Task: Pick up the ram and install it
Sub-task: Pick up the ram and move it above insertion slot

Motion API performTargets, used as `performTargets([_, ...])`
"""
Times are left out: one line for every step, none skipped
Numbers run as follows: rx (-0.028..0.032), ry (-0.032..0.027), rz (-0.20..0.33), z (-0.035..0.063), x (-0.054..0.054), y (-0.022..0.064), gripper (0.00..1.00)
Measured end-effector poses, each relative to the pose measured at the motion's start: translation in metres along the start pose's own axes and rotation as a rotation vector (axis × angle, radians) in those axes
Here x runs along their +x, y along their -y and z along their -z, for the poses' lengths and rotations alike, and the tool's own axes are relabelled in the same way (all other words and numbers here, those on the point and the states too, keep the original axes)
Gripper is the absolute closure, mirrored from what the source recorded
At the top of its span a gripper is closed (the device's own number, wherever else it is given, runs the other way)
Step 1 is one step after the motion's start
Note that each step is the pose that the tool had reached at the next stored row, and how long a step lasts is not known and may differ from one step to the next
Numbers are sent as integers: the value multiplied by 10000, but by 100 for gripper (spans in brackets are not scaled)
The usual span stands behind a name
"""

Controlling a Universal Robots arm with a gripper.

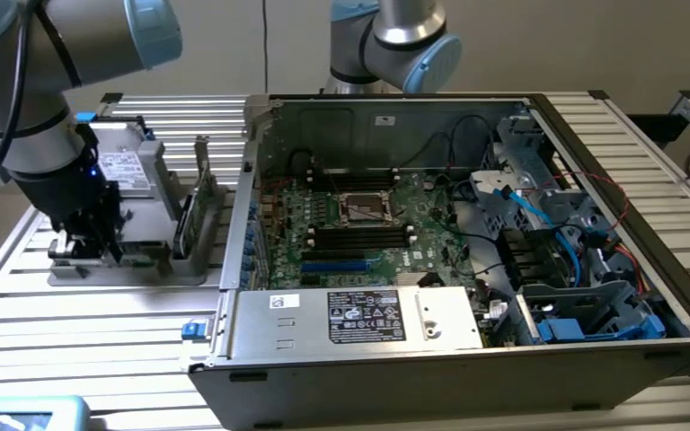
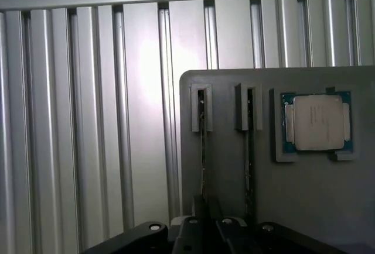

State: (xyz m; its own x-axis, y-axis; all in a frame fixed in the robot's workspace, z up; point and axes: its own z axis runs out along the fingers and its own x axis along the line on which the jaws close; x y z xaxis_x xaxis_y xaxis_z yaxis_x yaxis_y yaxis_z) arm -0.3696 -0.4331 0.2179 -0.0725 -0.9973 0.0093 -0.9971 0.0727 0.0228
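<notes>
The pick-up is in hand: the end effector [image 2: 206, 223] is set narrow about the thin dark-green ram stick [image 2: 202, 148], seated upright in a grey slotted holder [image 2: 234, 189] on the ribbed metal surface [image 2: 88, 119]. A straight lift out of the holder is judged necessary.

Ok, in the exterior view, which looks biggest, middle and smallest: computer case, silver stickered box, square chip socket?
Largest: computer case.
Then: silver stickered box.
Smallest: square chip socket. It sits farther back, which makes it look a bit smaller still.
</notes>
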Motion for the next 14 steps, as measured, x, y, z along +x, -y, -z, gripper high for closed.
performTargets([0, -1, 11, 45, 0, -1, 86])
performTargets([0, -1, 22, 90, 1, -2, 86])
performTargets([0, -1, 34, 139, 1, -3, 86])
performTargets([1, -1, 47, 183, 2, -4, 86])
performTargets([-1, -3, 64, 228, 2, -5, 86])
performTargets([1, -5, 86, 273, 2, -6, 86])
performTargets([3, -9, 127, 320, 3, -7, 86])
performTargets([3, -20, 208, 363, 4, -8, 86])
performTargets([6, -32, 335, 394, 4, -10, 86])
performTargets([7, -39, 479, 415, 4, -10, 86])
performTargets([9, -42, 627, 437, 4, -10, 86])
performTargets([9, -46, 759, 472, 4, -11, 86])
performTargets([11, -48, 852, 511, 5, -12, 86])
performTargets([12, -47, 908, 556, 5, -12, 86])
